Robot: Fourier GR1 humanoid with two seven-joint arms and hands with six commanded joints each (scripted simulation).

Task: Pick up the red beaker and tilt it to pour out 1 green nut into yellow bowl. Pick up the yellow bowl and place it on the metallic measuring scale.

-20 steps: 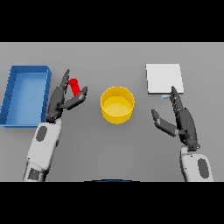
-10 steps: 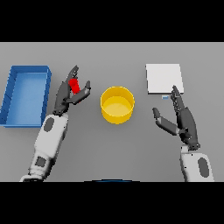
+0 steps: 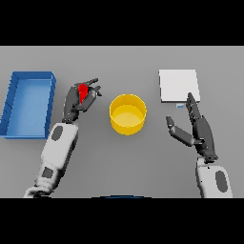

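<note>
Red beaker in left hand, fingers curled round it, left of yellow bowl, not over it. Grasp judged done; pour of green nut, bowl transfer to scale left. Nut not visible.

Blue bin far left: rectangular, walled. Bowl at centre: round, smooth, matte. Scale right rear: flat pale square plate. Right hand near scale, fingers straight, holding nothing. Tabletop plain grey.
</note>
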